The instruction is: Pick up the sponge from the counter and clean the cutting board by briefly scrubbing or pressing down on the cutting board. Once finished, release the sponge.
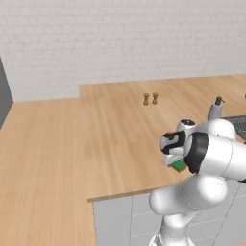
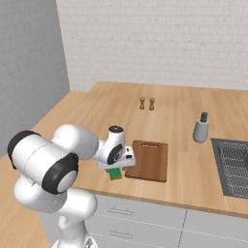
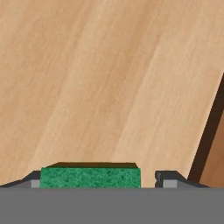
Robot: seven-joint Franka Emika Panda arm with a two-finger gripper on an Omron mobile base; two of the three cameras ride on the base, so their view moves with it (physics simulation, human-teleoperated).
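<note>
The counter (image 2: 184, 160) spreads wide in light wood across the room, running back to the white brick wall. On it, near the front edge, lies the cutting board (image 2: 150, 160), dark reddish-brown and flat, with nothing on its surface. Just beside its left edge sits the sponge (image 2: 115, 173), green side up, resting on the bare countertop rather than on the board. The gripper (image 2: 116, 168) is right down over it. From the hand camera, the sponge (image 3: 90, 177) lies between the two dark fingertips (image 3: 168, 179), with a gap on the right side, so the jaws look apart and not yet clamped.

As I judge it, the job is at its first step: the pick-up is under way but not secured. Lifting, carrying over to the board, pressing or scrubbing, and letting go all remain.
</note>
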